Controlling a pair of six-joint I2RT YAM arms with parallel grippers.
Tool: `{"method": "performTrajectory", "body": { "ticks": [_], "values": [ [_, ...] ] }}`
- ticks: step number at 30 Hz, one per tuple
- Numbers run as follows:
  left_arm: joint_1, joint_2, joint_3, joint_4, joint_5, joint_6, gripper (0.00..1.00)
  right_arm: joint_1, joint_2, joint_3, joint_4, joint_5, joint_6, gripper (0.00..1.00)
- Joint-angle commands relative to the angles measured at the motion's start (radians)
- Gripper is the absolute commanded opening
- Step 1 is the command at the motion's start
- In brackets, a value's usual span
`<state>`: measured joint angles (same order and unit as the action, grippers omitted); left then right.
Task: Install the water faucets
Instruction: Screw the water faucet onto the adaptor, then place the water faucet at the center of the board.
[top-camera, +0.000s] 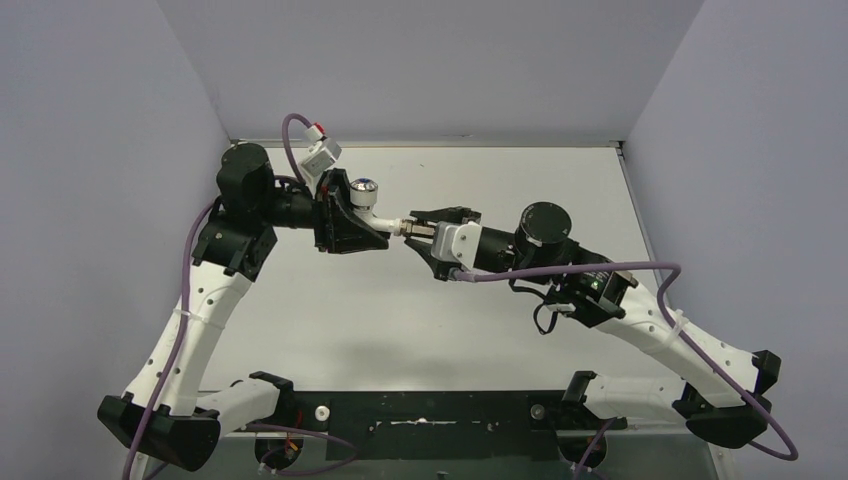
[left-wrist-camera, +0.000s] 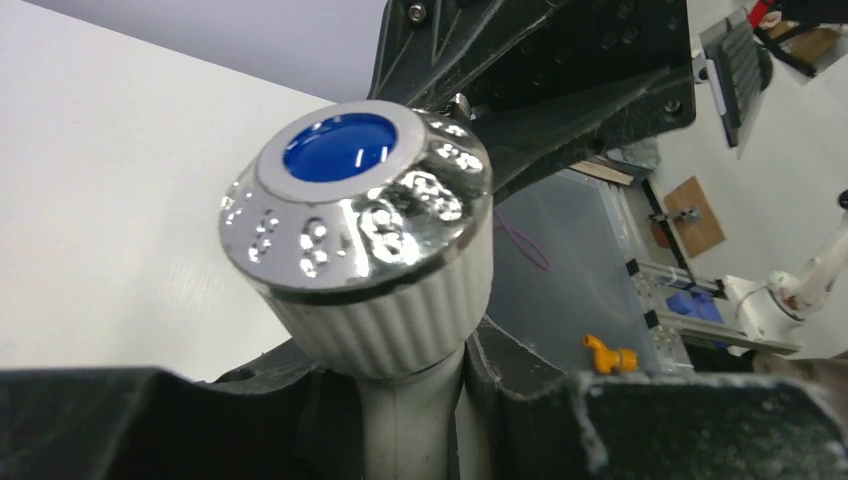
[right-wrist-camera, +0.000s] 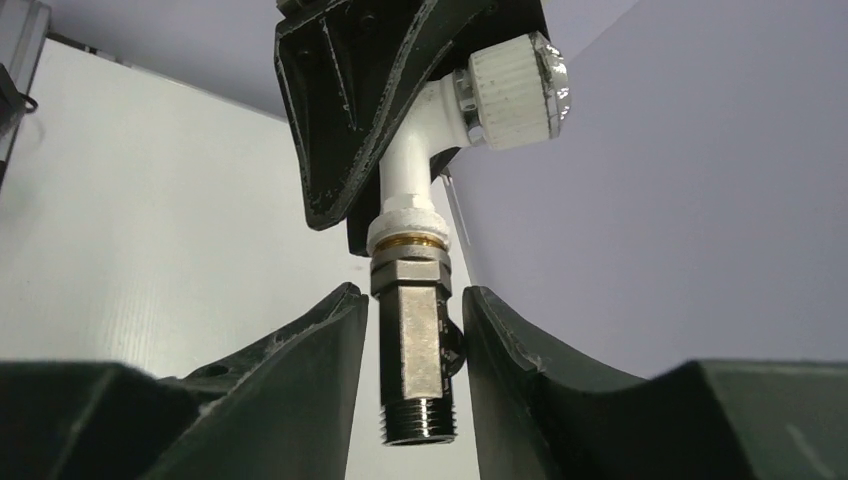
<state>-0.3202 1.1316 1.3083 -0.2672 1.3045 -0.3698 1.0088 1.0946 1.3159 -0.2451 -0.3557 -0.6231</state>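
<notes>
A: Above the table (top-camera: 480, 330), short of its far edge and left of the middle, what have you got?

B: My left gripper (top-camera: 358, 215) is pressed tight on the stem of the white plastic tap body (right-wrist-camera: 412, 160), whose round chrome knob (left-wrist-camera: 355, 215) with the blue dot sticks out sideways. The grey-brass hexagonal threaded fitting (right-wrist-camera: 412, 350) sits on the tap's end, up against a brass ring and a white collar. All of it is in the air.

A: And your right gripper?

B: My right gripper (top-camera: 418, 228) stands slightly parted. Its fingers flank the fitting's flats with a sliver of light on one side, so it is not pinching.

A: How do you do this step well?

B: I judge I'm mid-threading. I'd close squarely on the hex flats, line my wrist up with the stem and turn in short strokes, letting go to re-grip, while my left clamps hard so the tap can't twist. If it binds, I'd back off rather than force a crossed thread
</notes>
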Motion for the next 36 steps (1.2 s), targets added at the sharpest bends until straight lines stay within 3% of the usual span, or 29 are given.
{"method": "performTrajectory", "body": {
  "ticks": [1, 7, 12, 16, 23, 28, 31, 33, 36],
  "values": [
    [0.0, -0.008, 0.051, 0.067, -0.061, 0.091, 0.0, 0.008, -0.06, -0.01, 0.062, -0.032, -0.085, 0.49],
    [0.0, 0.0, 0.048, 0.072, -0.093, 0.093, 0.0, 0.013, -0.126, -0.014, 0.071, -0.045, -0.145, 0.6],
    [0.0, -0.003, 0.031, 0.062, -0.193, 0.111, 0.0, 0.016, -0.227, -0.102, 0.168, 0.015, -0.042, 0.66],
    [-0.029, 0.002, 0.025, 0.033, -0.368, 0.13, 0.0, 0.016, -0.318, -0.219, 0.258, 0.185, 0.152, 0.74],
    [-0.167, -0.016, -0.107, 0.109, -0.748, 0.163, 0.0, 0.016, -0.404, -0.365, 0.248, 0.588, 0.503, 0.98],
    [-0.233, 0.025, -0.203, 0.127, -0.94, 0.196, 0.0, 0.014, -0.409, -0.434, 0.066, 0.859, 0.765, 1.0],
    [-0.255, 0.057, -0.264, 0.171, -1.014, 0.185, 0.0, -0.006, -0.364, -0.404, -0.132, 0.983, 0.924, 1.0],
    [-0.261, 0.083, -0.302, 0.2, -1.05, 0.178, 0.0, -0.057, -0.316, -0.375, -0.249, 0.983, 1.003, 1.0],
    [-0.266, 0.116, -0.365, 0.249, -1.118, 0.163, 0.0, -0.175, -0.269, -0.362, -0.319, 0.856, 1.057, 1.0]
  ]
}}
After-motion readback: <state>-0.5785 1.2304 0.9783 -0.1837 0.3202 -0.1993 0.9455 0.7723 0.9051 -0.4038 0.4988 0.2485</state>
